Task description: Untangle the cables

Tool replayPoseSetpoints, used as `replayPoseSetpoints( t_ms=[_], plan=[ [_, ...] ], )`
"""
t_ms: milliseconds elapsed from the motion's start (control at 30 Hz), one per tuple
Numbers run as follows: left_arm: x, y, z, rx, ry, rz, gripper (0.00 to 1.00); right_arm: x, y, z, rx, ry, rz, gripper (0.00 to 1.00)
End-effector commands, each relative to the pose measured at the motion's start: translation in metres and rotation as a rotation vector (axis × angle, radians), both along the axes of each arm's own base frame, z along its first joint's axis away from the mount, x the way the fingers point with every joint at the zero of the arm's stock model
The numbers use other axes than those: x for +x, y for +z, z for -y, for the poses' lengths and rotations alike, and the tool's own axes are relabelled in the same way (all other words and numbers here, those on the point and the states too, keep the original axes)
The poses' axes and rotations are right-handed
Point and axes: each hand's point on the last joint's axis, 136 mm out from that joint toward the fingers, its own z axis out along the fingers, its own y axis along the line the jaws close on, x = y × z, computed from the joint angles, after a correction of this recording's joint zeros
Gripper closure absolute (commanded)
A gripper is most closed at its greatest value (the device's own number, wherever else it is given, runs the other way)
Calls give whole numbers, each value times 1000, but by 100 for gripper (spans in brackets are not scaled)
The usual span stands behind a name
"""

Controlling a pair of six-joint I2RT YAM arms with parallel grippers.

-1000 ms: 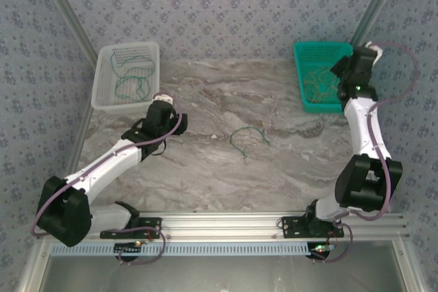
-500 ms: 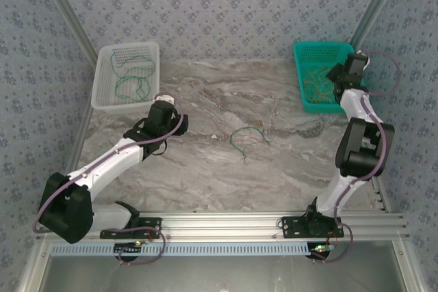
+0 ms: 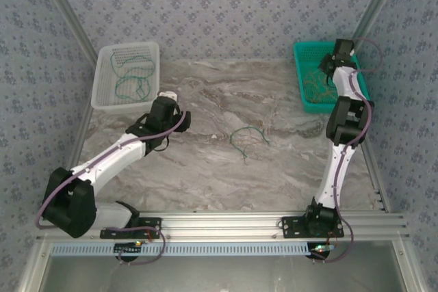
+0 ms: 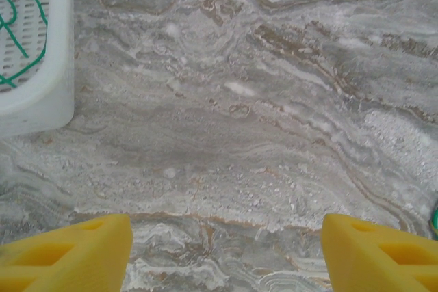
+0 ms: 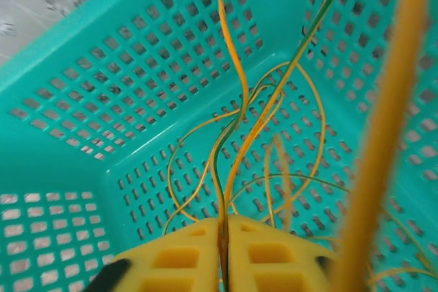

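Observation:
A loose dark green cable (image 3: 246, 138) lies curled on the marble table's middle. More green cables (image 3: 130, 87) rest in the white basket (image 3: 102, 104), whose corner (image 4: 41, 100) and green cable (image 4: 20, 25) appear in the left wrist view. Yellow cables (image 3: 316, 83) lie tangled in the teal basket (image 3: 301, 97). My right gripper (image 5: 224, 227) is inside that basket (image 5: 102, 66), opening around a yellow cable (image 5: 236, 162) that rises from between the pads. My left gripper (image 4: 226, 227) is open above bare marble beside the white basket, nothing between its fingers (image 4: 75, 251).
A blurred yellow cable (image 5: 383, 135) hangs close in front of the right wrist camera. Both baskets stand at the table's back edge against the patterned walls. The aluminium rail (image 3: 226, 222) with the arm bases runs along the near edge.
The right arm has stretched further back, bringing its gripper deeper over the teal basket. The left arm has shifted slightly to the right. The green cable on the table has not moved.

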Motion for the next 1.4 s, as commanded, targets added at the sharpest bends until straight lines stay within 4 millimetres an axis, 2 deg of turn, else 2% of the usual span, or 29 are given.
replayPoseSetpoints(
  t_ms=[0, 167, 200, 367, 500, 600, 633, 733, 867, 900, 933, 1000, 1067, 1133, 1167, 1233, 1300, 1367],
  plan=[
    [6, 16, 8, -25, -18, 30, 27, -7, -12, -4, 16, 5, -99, 50],
    [6, 22, 6, -46, 0, 46, 27, -28, 34, -16, -98, 3, -62, 10],
    [6, 23, 5, -48, 6, 53, 27, -36, 43, -19, -95, -2, -46, 7],
    [6, 28, 3, -58, 20, 71, 26, -74, 74, -43, -29, 54, -1, 0],
    [5, 26, 1, -57, 26, 75, 26, -102, 89, -69, 50, 116, -33, 0],
    [4, 20, -1, -46, 26, 64, 27, -121, 87, -73, 131, 94, -71, 0],
    [4, 19, -2, -44, 26, 61, 27, -122, 87, -73, 172, 99, -67, 0],
    [3, 16, -2, -43, 20, 48, 26, -125, 83, -85, 254, 180, -99, 9],
    [-1, 20, 3, -78, -8, 73, 25, -140, 89, -125, 182, 337, -88, 15],
    [-2, 21, 5, -96, -20, 81, 23, -144, 100, -142, 144, 390, -45, 16],
    [-3, 21, 7, -114, -28, 86, 16, -151, 104, -155, 109, 421, -19, 17],
    [-7, 19, 17, -161, -76, 101, 10, -167, 114, -196, 29, 522, 54, 20],
    [-12, 15, 32, -196, -154, 92, 9, -186, 120, -239, -25, 650, 119, 20],
    [-18, 7, 46, -203, -232, 57, 10, -210, 117, -284, -63, 796, 156, 21],
    [-22, 1, 54, -193, -266, 31, 10, -226, 100, -301, -82, 860, 131, 21],
    [-30, -11, 66, -167, -313, -17, 10, -249, 83, -324, -165, 964, 99, 22],
    [-38, -28, 77, -145, -344, -67, 11, -269, 63, -334, -291, 1021, 44, 24],
    [-45, -42, 87, -130, -376, -102, 11, -284, 54, -338, -354, 1053, 37, 28]
  ],
)
